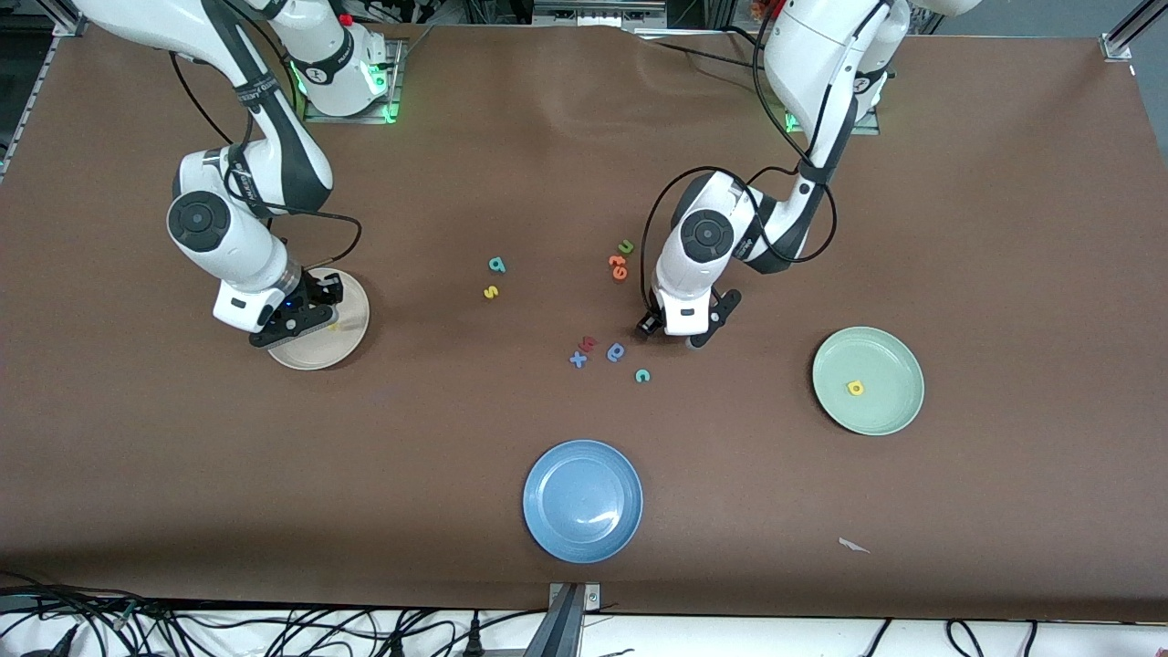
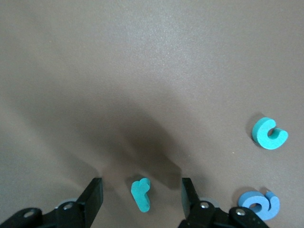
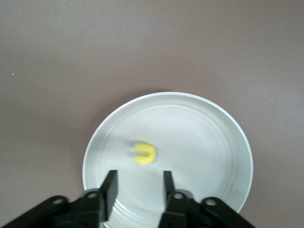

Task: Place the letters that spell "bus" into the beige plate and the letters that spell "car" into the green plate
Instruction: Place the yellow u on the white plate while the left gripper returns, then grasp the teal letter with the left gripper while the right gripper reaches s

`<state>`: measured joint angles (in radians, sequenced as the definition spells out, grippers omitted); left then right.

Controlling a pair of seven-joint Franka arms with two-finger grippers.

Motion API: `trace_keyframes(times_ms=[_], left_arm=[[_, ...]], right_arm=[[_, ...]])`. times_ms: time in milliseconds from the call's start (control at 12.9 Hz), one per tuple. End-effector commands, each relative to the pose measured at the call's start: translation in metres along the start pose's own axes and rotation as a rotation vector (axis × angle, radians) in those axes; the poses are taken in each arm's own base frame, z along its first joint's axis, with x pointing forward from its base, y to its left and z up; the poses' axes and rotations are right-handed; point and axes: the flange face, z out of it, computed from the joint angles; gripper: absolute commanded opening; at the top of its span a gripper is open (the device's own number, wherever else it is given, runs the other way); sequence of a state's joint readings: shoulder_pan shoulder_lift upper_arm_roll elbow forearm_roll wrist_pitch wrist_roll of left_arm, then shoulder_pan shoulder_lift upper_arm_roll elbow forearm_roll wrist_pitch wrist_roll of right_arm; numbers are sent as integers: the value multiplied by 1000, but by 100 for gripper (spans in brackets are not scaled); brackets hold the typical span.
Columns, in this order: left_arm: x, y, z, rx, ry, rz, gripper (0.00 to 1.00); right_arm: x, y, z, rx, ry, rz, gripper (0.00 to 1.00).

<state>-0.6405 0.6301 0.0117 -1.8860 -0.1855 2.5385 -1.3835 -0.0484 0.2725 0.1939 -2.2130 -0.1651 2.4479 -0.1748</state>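
The left claw (image 2: 142, 197) is spread around the teal "r" (image 2: 141, 194) on the bench (image 1: 1004, 228). The right claw (image 3: 137, 187) is spread over the beige plate (image 3: 223, 142), where the yellow "u" (image 3: 144, 153) lies.

Matt, faintly grainy brown table covering (image 1: 912, 228). Glossy, smooth glaze on beige plate (image 3: 228, 142), green plate (image 1: 890, 365) and blue plate (image 1: 557, 511). Soft matt foam on teal "r" (image 2: 141, 194) and yellow "u" (image 3: 144, 154).

A brown mat (image 1: 1004, 228) covers the whole table. Along the edge nearest the front camera runs a white strip with many black cables (image 1: 274, 630). A small white paper scrap (image 1: 853, 546) lies on the mat.
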Motion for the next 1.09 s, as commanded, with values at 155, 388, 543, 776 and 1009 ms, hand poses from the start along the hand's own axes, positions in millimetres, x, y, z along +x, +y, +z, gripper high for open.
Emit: trace_keyframes(times_ms=[155,388,543,776,1009], left_arm=[[-7,-1,3,-12,-4,-46,59],[-12,-1,4,-9,-4,-64,52],[-13,-1,4,-9,-4,-70,47],[-15,-1,5,-7,-1,-65,31],[-13,-3,12,4,2,-52,21]], right_arm=[[0,-11,-2,4,-2,-4,99],[15,-69,0,34,1,99,100],[22,-100,7,54,-5,166,100],[35,-156,10,66,3,227,100],[40,-200,19,91,33,249,100]])
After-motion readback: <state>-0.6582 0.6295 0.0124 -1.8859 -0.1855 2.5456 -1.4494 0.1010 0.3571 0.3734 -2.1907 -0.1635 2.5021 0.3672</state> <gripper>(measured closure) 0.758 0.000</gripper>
